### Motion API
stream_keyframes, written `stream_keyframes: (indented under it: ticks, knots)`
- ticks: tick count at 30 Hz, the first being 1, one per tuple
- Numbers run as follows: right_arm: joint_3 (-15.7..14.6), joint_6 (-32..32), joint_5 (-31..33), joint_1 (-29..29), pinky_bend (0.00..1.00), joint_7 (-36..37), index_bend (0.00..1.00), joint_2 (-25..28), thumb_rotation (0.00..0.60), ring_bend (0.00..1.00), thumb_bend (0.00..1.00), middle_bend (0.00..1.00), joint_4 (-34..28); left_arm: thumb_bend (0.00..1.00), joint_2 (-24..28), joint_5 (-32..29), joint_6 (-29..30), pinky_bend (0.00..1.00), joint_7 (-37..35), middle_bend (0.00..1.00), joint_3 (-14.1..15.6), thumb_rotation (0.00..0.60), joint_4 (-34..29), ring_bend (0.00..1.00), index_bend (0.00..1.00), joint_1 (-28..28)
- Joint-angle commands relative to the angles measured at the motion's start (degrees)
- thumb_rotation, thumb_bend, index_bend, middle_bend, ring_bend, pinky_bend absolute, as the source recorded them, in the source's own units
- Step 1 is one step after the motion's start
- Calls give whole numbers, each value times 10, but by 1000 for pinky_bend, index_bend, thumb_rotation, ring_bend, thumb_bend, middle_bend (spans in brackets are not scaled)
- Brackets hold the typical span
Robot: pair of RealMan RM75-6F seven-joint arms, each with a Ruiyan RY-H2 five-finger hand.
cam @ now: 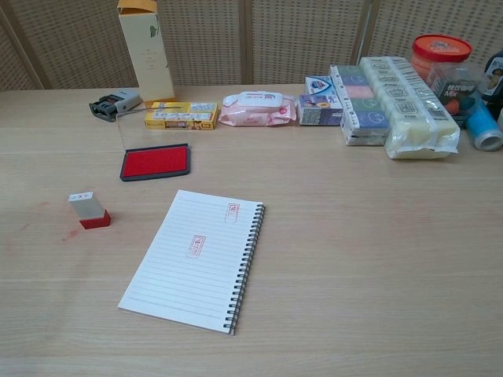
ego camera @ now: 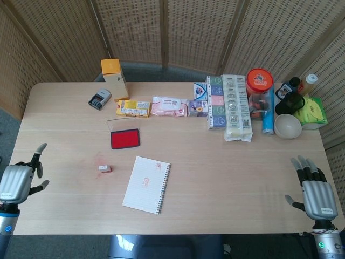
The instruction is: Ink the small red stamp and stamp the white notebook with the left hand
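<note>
Head view shows the left hand (ego camera: 19,181) half open, empty, well left of the small red stamp (ego camera: 104,169); it should approach squarely and pinch the pale top.

The room is looking bright and even in both views, with soft light falling from above. Shadows are staying small and pale; a thin one is lying just under the notebook (cam: 196,259) in the lower middle of the chest view. The wooden table (ego camera: 215,178) is showing no strong glare, only a small shiny patch below its bottom edge in the head view. Both pictures are looking sharp, though writing on the packets at the top is too small to read.
</note>
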Motion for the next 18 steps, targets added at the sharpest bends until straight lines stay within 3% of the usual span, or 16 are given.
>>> stream_keyframes:
  ticks: [1, 8, 18]
  knots:
    - [0, -1, 0, 1, 147, -1, 0, -1, 600, 26, 11, 0, -1, 32, -24, 13, -14, 1000, 40, 1000, 1, 600, 3, 1000, 223, -18]
    - [1, -6, 4, 3, 147, 4, 0, 1, 600, 27, 15, 0, -2, 62, -51, -23, -67, 1000, 91, 1000, -10, 600, -27, 1000, 346, -47]
    - [0, -19, 14, 5, 147, 11, 0, 8, 600, 33, 20, 0, -7, 254, -129, -84, -94, 1000, 151, 1000, -34, 600, -24, 1000, 381, -71]
